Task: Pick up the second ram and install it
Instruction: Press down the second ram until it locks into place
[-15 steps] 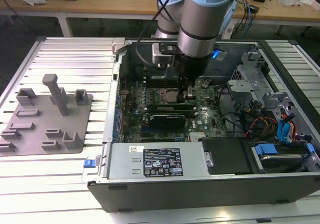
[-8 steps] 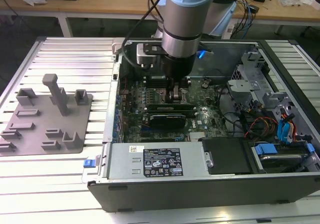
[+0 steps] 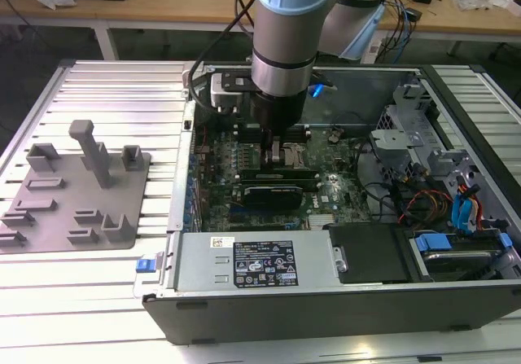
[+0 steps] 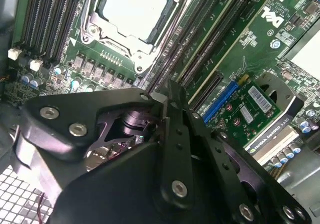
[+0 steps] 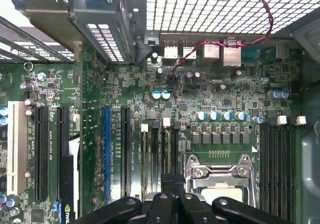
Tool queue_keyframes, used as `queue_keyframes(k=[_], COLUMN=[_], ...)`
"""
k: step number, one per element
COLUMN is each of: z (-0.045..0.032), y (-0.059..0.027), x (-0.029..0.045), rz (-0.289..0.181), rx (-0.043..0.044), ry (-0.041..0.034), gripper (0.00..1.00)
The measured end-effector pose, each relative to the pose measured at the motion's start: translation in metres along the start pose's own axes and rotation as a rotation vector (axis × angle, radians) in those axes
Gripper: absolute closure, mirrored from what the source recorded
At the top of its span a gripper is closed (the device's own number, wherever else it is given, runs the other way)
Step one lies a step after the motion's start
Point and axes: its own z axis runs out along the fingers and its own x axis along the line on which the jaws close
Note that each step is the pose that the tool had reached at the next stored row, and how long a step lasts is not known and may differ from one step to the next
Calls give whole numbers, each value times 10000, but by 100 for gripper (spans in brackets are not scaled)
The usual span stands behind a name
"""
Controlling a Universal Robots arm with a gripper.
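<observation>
ARM WORKS INSIDE OPEN COMPUTER: The robot arm (image 3: 293, 22) reaches straight down into an open computer case (image 3: 326, 315) that lies on its side on a slatted metal table (image 3: 106, 87). The gripper (image 3: 281, 148) hangs low over the green motherboard (image 5: 220, 83).

In both wrist views the gripper (image 4: 164, 97) (image 5: 171, 184) sits directly above a bank of long black memory slots (image 5: 150, 154), just beside the metal-framed processor socket (image 5: 220, 176). Whether the tool is clamped on anything cannot be told from these angles.

In the exterior view a thin green stick with dark chips, which appears to be the second ram (image 3: 277, 172), lies lengthwise at the slots directly under the gripper. Just in front of it is a wider black card (image 3: 273, 195). Whether the gripper is touching the stick, or whether the stick is fully seated, cannot be made out.

On the exterior view's left, well apart from the case, a grey plastic tray (image 3: 73, 193) with raised blocks and one tall post rests on the table. In the second wrist view the socket (image 4: 132, 13) shows with its pale centre exposed, with more memory slots (image 4: 200, 38) running beside it. A green expansion card (image 4: 250, 108) stands near a blue slot beyond them.
</observation>
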Motion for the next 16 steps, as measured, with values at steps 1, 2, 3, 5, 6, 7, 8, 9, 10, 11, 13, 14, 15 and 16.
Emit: queue_keyframes(k=[1,2,3,5,6,7,8,9,10,11,13,14,15,16], z=[14,35,40,60,67,67,67,73,79,85,86,87,96,100], y=[0,1,4,5,5,5,5,5,5,5,5,5,5,5], x=[0,2,2,3,4,4,4,4,4,5,4,5,5,6], rz=[0,1,1,1,1,0,1,1,0,0,0,1,1,1], rx=[2,1,-1,1,-2,-1,-1,0,0,-1,0,0,0,-1], ry=[-4,-1,1,-2,1,1,2,-2,0,2,0,-1,-1,2], gripper=[92,92,92,92,92,92,92,92,92,92,92,92,92,92])
